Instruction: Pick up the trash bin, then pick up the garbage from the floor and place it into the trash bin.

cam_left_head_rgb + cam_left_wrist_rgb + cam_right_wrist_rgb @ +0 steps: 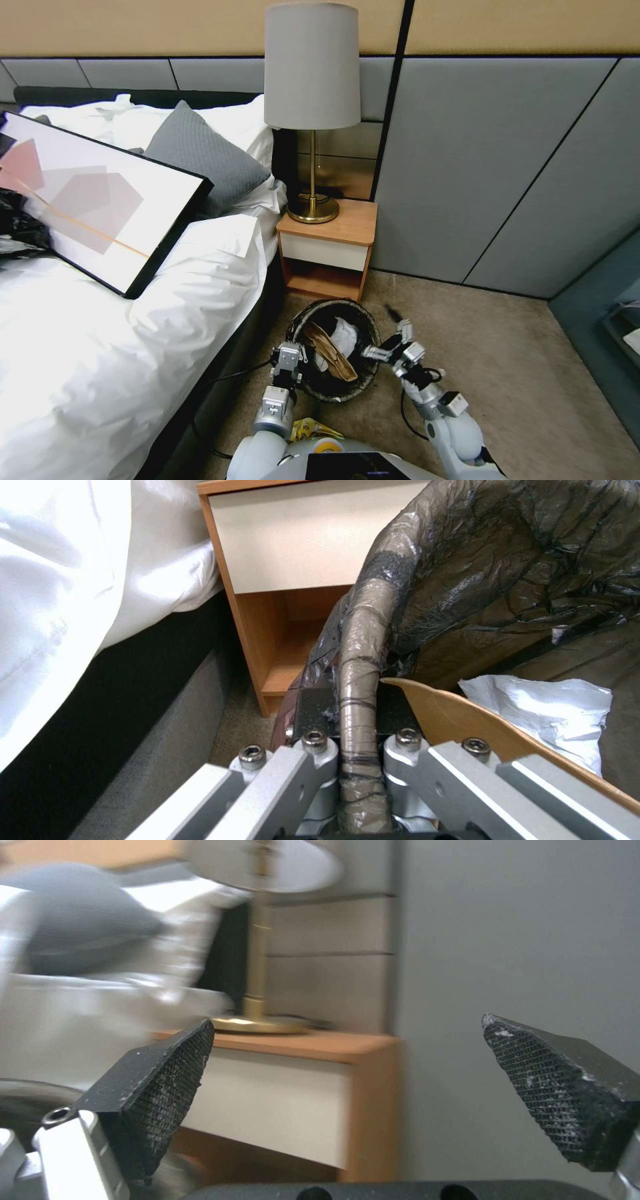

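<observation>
Black-lined trash bin (333, 350) upright, holding brown paper (331, 352), white tissue (344, 335).

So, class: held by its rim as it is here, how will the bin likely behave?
The trash bin probably feels light: it holds just brown paper and tissue. Gripped at one rim point by the left gripper, it may tilt. The slick bag liner could slip.

No lettering, label, brand, number or sign can be read on anything here, neither in the head view nor either wrist view
</observation>
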